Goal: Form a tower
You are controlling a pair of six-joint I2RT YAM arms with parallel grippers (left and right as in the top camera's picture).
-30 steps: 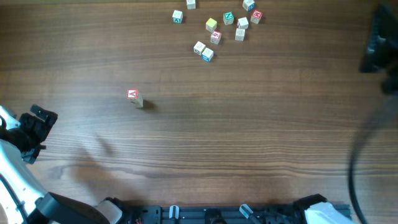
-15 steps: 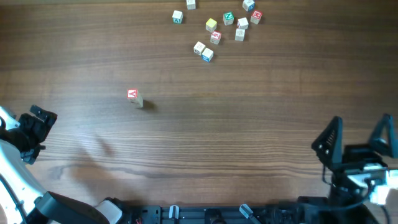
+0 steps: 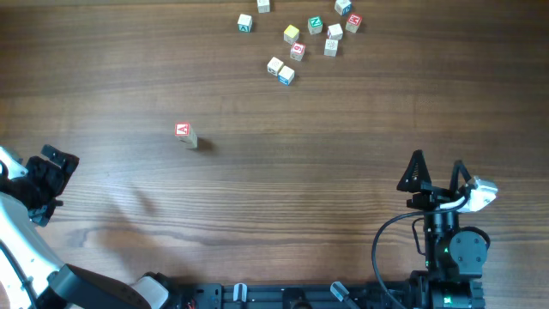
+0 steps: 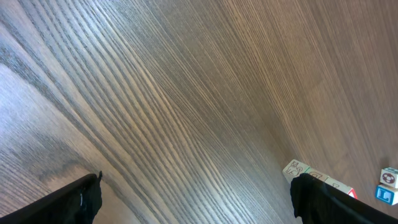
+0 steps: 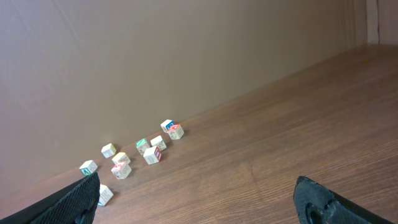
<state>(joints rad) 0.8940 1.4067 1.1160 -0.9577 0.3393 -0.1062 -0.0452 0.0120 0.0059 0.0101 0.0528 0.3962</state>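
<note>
On table (image 3: 326, 172): tower (image 3: 184, 133) upright, loose cubes (image 3: 298, 50) apart.

We see a table (image 3: 343, 129) of wood, with a long, strong grain and a smooth finish; in the left wrist view it takes a soft sheen. The tower (image 3: 184, 132) looks like small wooden cubes: pale wood with printed figures on the side, and a white painted top face with a red mark. The loose cubes (image 3: 292, 34) at the far side look the same, wood with matt painted faces. The right gripper (image 3: 437, 165) is black and matt, like plastic. The left arm shell (image 3: 13, 232) is white, smooth and a little glossy.
</note>
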